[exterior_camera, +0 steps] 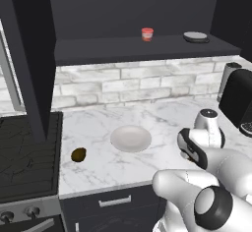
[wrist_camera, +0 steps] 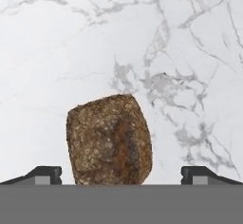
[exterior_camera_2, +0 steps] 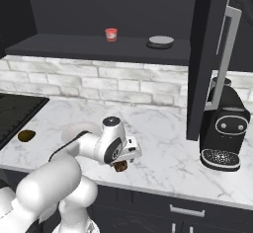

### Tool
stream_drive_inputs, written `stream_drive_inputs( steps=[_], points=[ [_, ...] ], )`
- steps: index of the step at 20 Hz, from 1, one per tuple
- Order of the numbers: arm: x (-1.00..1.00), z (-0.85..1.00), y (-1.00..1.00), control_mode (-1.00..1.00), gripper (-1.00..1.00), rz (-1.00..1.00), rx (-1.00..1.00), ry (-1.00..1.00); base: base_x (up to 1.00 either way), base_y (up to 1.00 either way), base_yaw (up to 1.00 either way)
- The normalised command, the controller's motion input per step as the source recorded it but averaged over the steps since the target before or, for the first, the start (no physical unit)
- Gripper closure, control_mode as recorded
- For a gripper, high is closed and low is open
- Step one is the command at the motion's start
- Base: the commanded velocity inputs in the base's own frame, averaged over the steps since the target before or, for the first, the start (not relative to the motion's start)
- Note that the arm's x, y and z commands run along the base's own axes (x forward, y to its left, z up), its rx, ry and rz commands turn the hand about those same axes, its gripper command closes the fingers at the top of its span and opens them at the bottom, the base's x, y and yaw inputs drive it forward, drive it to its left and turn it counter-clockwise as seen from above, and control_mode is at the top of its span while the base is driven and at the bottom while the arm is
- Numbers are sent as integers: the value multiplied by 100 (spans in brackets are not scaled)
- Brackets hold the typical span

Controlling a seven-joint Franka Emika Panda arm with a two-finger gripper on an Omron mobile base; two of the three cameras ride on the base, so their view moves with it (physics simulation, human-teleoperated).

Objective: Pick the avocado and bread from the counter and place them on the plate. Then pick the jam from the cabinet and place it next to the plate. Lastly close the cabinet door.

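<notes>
The bread (wrist_camera: 109, 140), a dark brown knobbly lump, lies on the white marble counter (exterior_camera_2: 168, 143) near its front edge. My gripper (wrist_camera: 121, 176) hangs over it, open, one fingertip on each side and clear of it. From the right base view the bread (exterior_camera_2: 120, 166) shows just under the hand. The olive-green avocado (exterior_camera: 78, 155) lies at the counter's left end by the stove. Between the two sits the white plate (exterior_camera: 130, 138), bare. Up in the open cabinet the red jam (exterior_camera: 147, 34) stands on the shelf; the door (exterior_camera_2: 205, 54) is swung out.
A grey flat disc (exterior_camera: 196, 37) lies on the cabinet shelf to the right of the jam. A black coffee machine (exterior_camera_2: 225, 128) stands at the counter's right end. The stove (exterior_camera: 24, 157) borders the counter on the left. The other open cabinet door (exterior_camera: 29, 54) hangs above the stove.
</notes>
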Motion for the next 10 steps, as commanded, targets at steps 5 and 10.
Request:
stream_drive_inputs(
  steps=[5, 10],
  points=[
    [0, -11, 19, -100, -100, 0, 0, 2, 0, 0, 0],
    [5, -3, 7, -100, -100, 0, 0, 2, 0, 0, 0]
  ],
)
